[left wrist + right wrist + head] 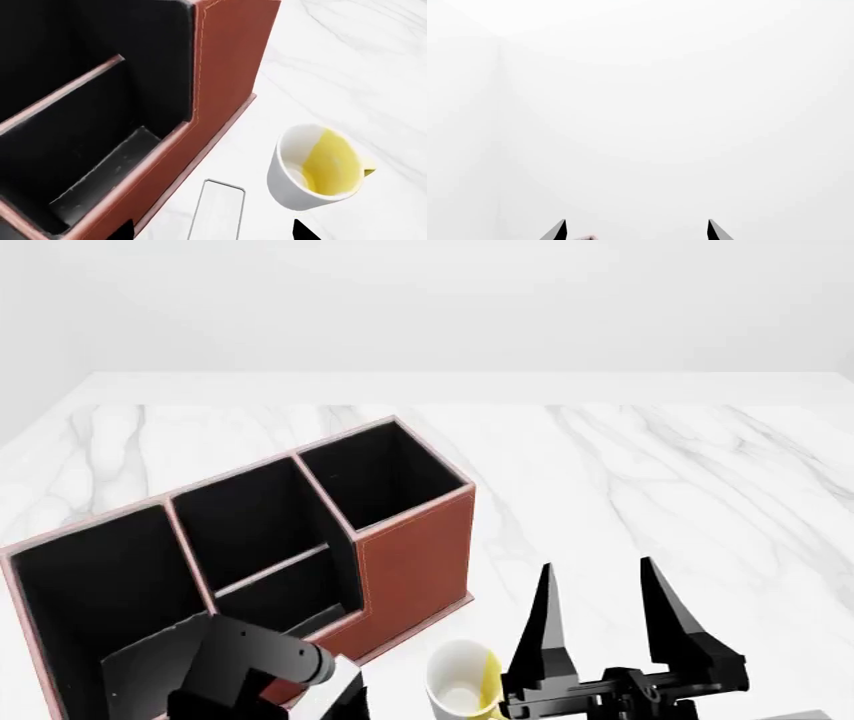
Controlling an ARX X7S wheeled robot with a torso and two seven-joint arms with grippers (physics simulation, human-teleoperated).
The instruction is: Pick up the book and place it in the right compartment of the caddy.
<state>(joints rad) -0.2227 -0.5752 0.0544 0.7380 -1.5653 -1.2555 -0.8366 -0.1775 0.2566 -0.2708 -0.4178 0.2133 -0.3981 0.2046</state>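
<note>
The book [219, 210] shows in the left wrist view as a narrow white rectangle with a thin dark outline. It rests on the marble between the caddy [220, 75] and the mug. My left gripper [212, 233] is open, with one fingertip on each side of the book, apart from it. In the head view the caddy [414, 560] stands at the left, and its tall right compartment [387, 475] is empty. My left arm [247, 670] hides most of the book there. My right gripper [597, 570] points upward, open and empty, and sees only white wall [636, 228].
A white mug with a yellow inside [320, 167] lies tipped close beside the book, also seen in the head view [461, 685]. The caddy's shelf-divided middle section [87, 130] is right by my left gripper. White marble table [667, 480] stretches to the right and back.
</note>
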